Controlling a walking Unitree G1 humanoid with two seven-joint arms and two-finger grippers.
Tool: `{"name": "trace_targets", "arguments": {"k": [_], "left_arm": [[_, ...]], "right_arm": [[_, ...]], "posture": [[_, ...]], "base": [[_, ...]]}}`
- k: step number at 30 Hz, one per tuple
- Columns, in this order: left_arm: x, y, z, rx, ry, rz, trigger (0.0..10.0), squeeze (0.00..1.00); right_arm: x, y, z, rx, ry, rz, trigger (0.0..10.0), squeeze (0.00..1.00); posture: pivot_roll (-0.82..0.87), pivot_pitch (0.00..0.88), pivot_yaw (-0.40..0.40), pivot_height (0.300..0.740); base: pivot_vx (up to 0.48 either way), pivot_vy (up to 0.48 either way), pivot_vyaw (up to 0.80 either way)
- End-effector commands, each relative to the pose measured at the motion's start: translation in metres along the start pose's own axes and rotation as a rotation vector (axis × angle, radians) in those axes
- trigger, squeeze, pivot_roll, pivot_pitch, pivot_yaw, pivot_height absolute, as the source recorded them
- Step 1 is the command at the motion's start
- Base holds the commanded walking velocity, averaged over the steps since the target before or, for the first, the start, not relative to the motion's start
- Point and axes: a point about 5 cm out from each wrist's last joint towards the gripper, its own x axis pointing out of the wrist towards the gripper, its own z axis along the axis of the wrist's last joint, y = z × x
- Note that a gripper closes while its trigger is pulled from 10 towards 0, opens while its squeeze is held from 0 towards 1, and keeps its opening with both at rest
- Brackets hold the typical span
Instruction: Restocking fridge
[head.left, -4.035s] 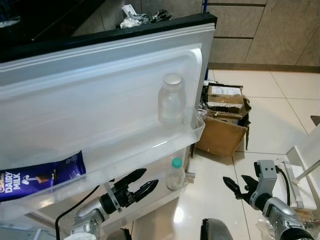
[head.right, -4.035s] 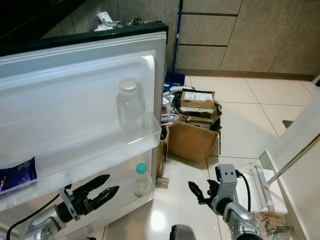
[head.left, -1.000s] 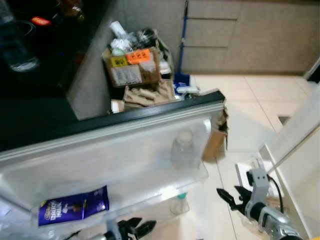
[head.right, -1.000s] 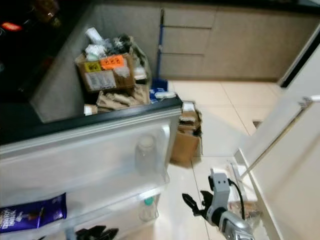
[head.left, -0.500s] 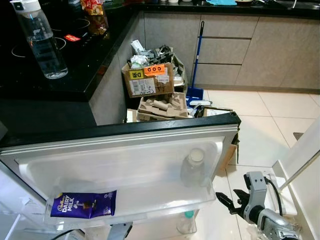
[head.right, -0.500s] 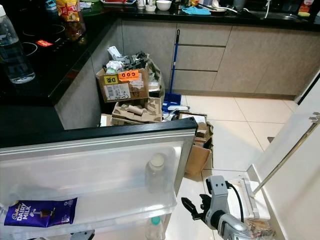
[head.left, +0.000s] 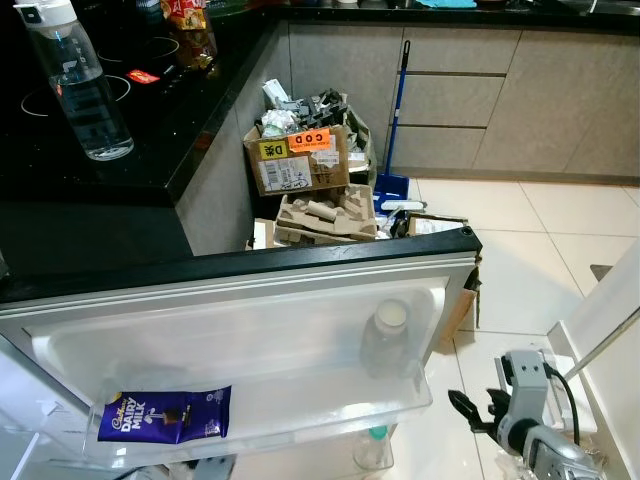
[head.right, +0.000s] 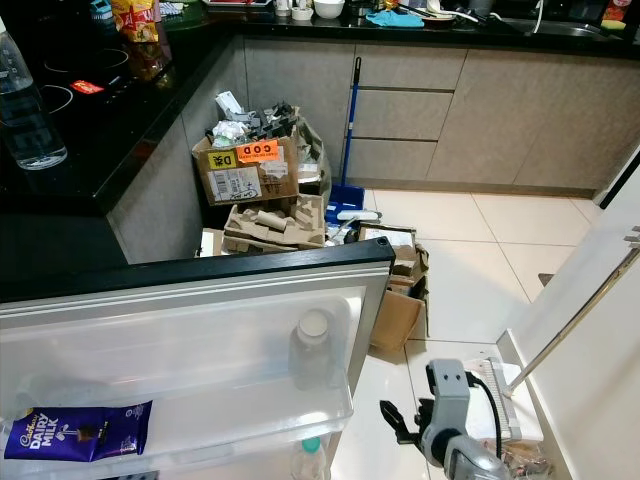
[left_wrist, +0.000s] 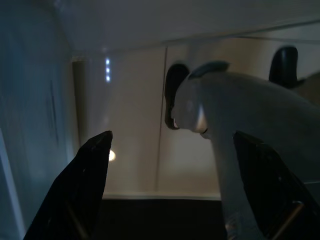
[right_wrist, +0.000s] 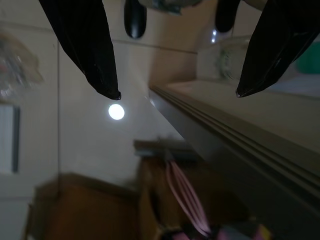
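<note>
Counter: the black counter runs along the far left, and a clear water bottle stands upright near its left edge.
Chocolate: a purple Dairy Milk bar lies flat at the left end of the upper door shelf, label up.
Fridge door: the fridge door hangs wide open, its white inner face towards the camera.
Left gripper: the left gripper hangs down in the shade under the door shelf, fingers spread wide, nothing between them.
Change: the head view has lifted away from the shelf over the last few seconds, so the counter and the boxes behind now come into sight. The stock on the door has stayed where it was.
Jar: a pale-capped clear jar stands upright at the right end of that shelf, tight in the corner.
Lower bottle: a green-capped bottle sits on the shelf below, near its right end.
Clutter: cardboard boxes are piled behind the door, with a blue broom leaning on the cabinets.
Right gripper: the right gripper hovers low over the tiles beyond the door's right edge, fingers apart and empty.
Meaning: both grippers carry nothing, so I judge the robot is looking around for the next item to stock.
</note>
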Motion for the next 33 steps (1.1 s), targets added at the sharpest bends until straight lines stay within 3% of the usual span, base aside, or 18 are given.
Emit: {"name": "trace_targets", "arguments": {"k": [1, 5, 16, 19, 25, 33], "left_arm": [[-0.002, 0.008, -0.011, -0.094, 0.008, 0.049, 10.0, 0.00], [-0.006, 0.020, -0.014, -0.168, -0.012, 0.119, 10.0, 0.00], [-0.009, 0.030, -0.019, -0.235, -0.027, 0.194, 10.0, 0.00], [-0.009, 0.031, -0.018, -0.283, -0.047, 0.200, 10.0, 0.00], [-0.009, 0.031, -0.018, -0.290, -0.044, 0.196, 10.0, 0.00], [-0.008, 0.028, -0.017, -0.278, -0.035, 0.183, 10.0, 0.00]], "right_arm": [[-0.007, -0.012, -0.010, 0.042, 0.031, -0.079, 10.0, 0.00], [-0.019, -0.025, -0.027, 0.095, 0.079, -0.189, 10.0, 0.00], [-0.035, -0.029, -0.063, 0.151, 0.188, -0.272, 10.0, 0.00], [-0.045, -0.028, -0.083, 0.185, 0.251, -0.303, 10.0, 0.00], [-0.055, -0.027, -0.102, 0.188, 0.324, -0.331, 10.0, 0.00], [-0.061, -0.023, -0.116, 0.186, 0.378, -0.339, 10.0, 0.00]], "posture": [[0.00, 0.070, -0.036, 0.689], [0.00, 0.069, -0.036, 0.689], [0.00, 0.066, -0.033, 0.689], [0.00, 0.058, -0.033, 0.689], [0.00, 0.046, -0.032, 0.689], [0.00, 0.033, -0.028, 0.689]], "base": [[0.000, 0.000, 0.00], [0.000, 0.000, 0.00], [0.000, 0.000, 0.00], [0.000, 0.000, 0.00], [0.000, 0.000, 0.00], [-0.390, 0.000, 0.00]]}}
